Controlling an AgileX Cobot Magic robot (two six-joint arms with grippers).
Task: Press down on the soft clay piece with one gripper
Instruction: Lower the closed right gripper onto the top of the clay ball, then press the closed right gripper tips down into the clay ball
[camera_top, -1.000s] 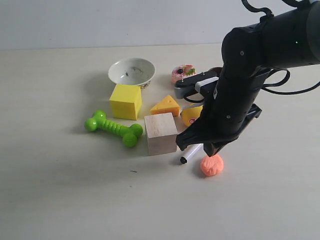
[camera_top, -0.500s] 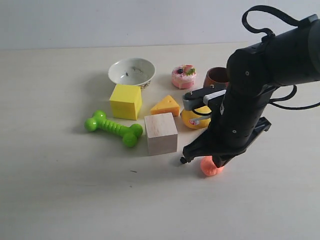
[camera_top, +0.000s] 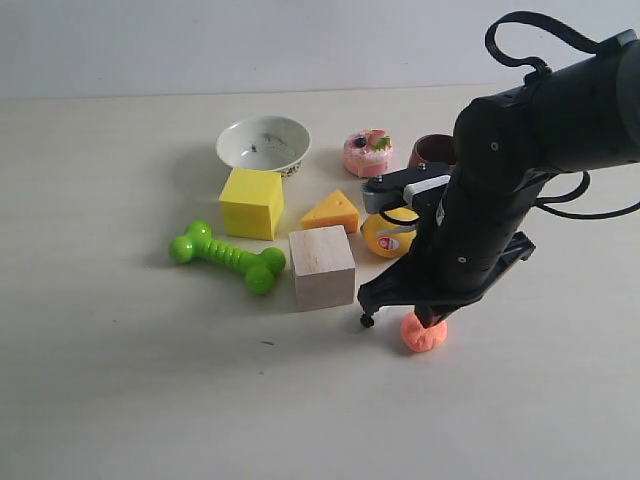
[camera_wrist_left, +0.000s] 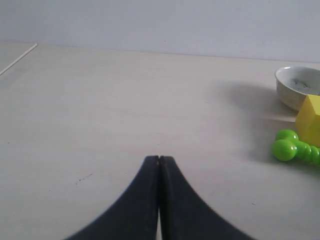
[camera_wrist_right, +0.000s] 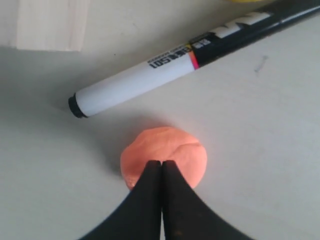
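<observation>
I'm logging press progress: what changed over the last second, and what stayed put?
The right gripper, jaws shut, came down over the soft clay piece; contact is unclear. In the exterior view its arm now hides most of the marker. Nothing was grasped. Clay, lemon and wooden block stayed put.

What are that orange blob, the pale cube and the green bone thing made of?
The orange blob looks like soft modelling clay: matte, with a faint crease on top. The pale cube is seemingly unfinished wood: faint grain, dull surface. The green bone is probably rubber or plastic: glossy highlights on its ribbed shaft.
</observation>
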